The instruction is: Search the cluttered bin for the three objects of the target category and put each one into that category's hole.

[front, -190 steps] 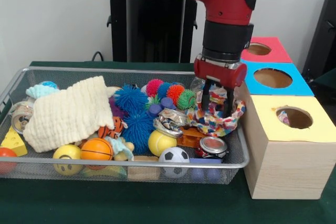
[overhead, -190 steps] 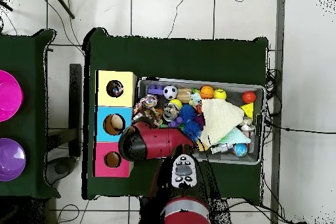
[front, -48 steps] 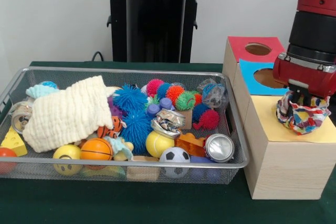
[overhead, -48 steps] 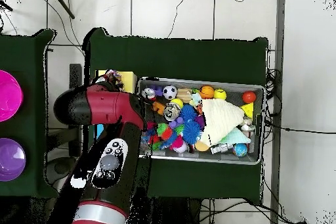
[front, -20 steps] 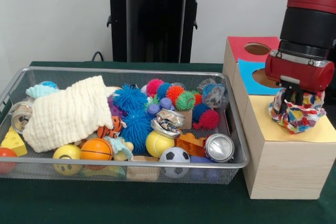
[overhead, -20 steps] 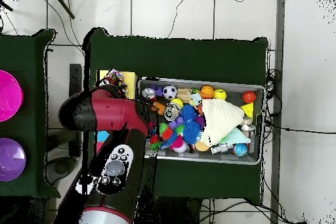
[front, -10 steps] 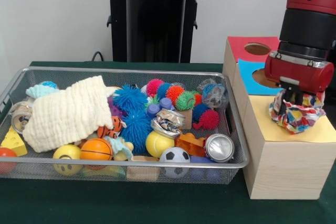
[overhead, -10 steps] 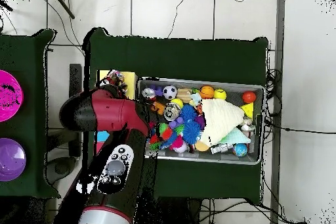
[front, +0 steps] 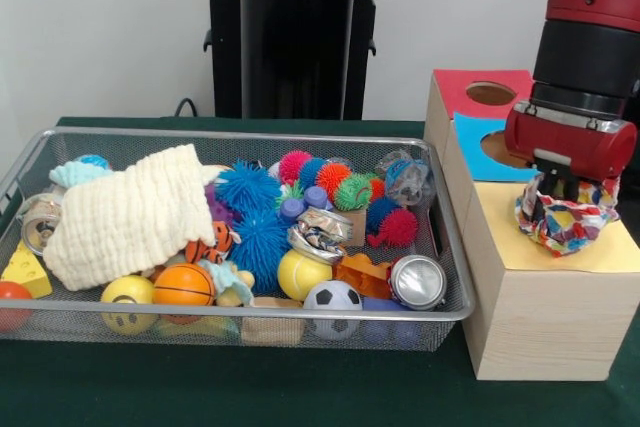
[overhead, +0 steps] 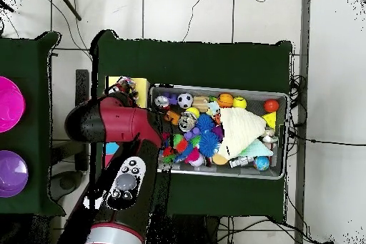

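Since 9.5 s ago: red-and-black gripper [front: 562,192] has left the wire mesh bin [front: 300,137] and carried the multicoloured patchwork fabric ring [front: 566,223] over to the wooden box's yellow top panel [front: 520,247]. Fingers clamped on the ring, which sits low over the yellow panel, covering its hole. Blue panel [front: 470,139] and red panel [front: 455,87] lie behind it

**What everything looks made of**

The bin [front: 240,315] is shiny silver wire mesh. The folded cream cloth [front: 130,215] at the left of the frame looks soft and nubbly. The spiky blue balls [front: 250,209] look rubbery, and the crushed can [front: 418,281] is bright metal. The box [front: 540,309] has pale matt wood sides with flat paper-like tops. The scrunchie [front: 565,222] is patterned fabric. The tabletop [front: 300,387] is matt green cloth.
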Robot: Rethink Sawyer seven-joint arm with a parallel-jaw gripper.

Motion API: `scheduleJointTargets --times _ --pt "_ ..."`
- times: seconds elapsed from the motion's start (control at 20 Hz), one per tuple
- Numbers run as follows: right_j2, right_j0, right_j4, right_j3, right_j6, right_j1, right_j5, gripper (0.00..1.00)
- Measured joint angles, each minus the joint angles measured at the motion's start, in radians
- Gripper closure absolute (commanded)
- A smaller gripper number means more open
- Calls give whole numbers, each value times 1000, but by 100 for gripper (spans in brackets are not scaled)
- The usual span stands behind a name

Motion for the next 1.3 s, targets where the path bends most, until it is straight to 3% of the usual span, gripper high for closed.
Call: scheduleJointTargets --times 1.3 --pt "13 -5 3 -13 0 5 -17 0"
